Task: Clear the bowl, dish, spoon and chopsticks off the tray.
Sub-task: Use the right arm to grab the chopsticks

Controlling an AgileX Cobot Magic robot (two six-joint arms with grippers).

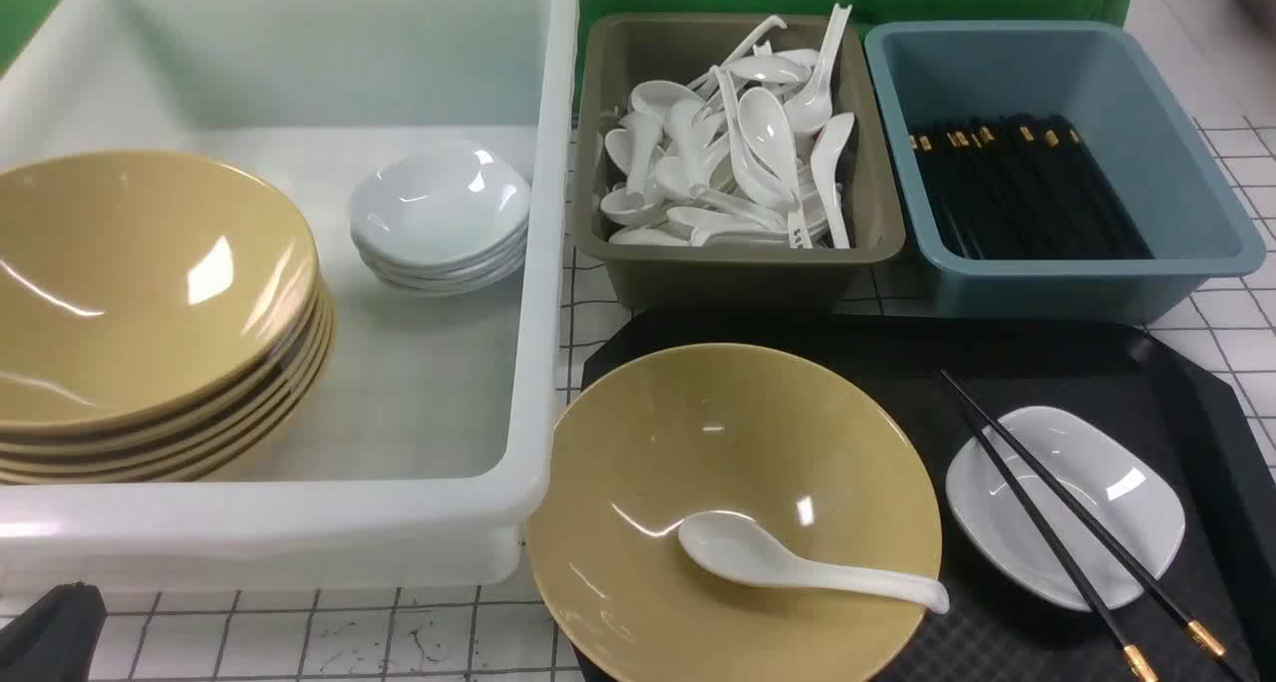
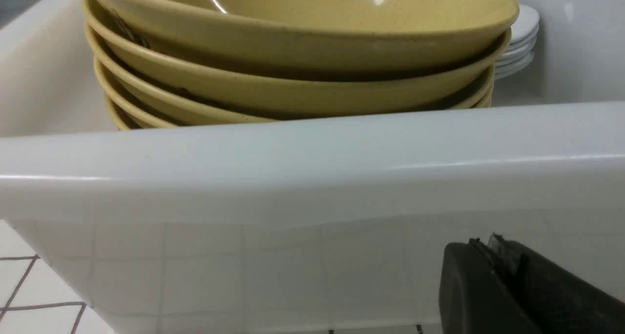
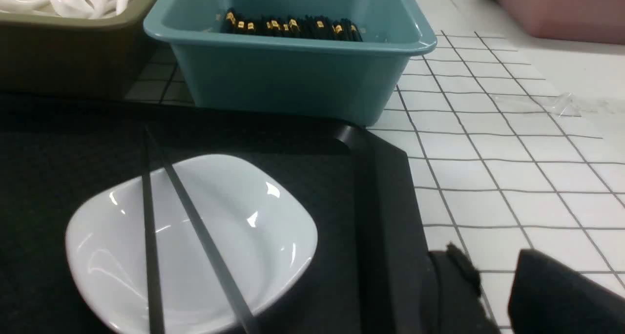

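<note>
The black tray (image 1: pixel 997 363) lies at the front right. On it sits the yellow bowl (image 1: pixel 733 443) with the white spoon (image 1: pixel 797 565) lying inside it. To its right is the white dish (image 1: pixel 1097 473), with the black chopsticks (image 1: pixel 1042 517) lying across it. The dish (image 3: pixel 273 236), chopsticks (image 3: pixel 195 225) and tray rim (image 3: pixel 385 202) also show in the right wrist view. My right gripper (image 3: pixel 488 256) is open and empty, beside the tray's right edge, over the table. My left gripper (image 2: pixel 488 243) is shut and empty, low in front of the white tub; a black part of it (image 1: pixel 55 617) shows at the front left.
A white tub (image 1: pixel 543 263) at the left holds a stack of yellow bowls (image 1: pixel 150 293) and a stack of white dishes (image 1: pixel 439 213). Behind the tray stand an olive bin (image 1: pixel 738 273) of spoons and a blue bin (image 1: pixel 1077 278) of chopsticks. The table is white with grid lines.
</note>
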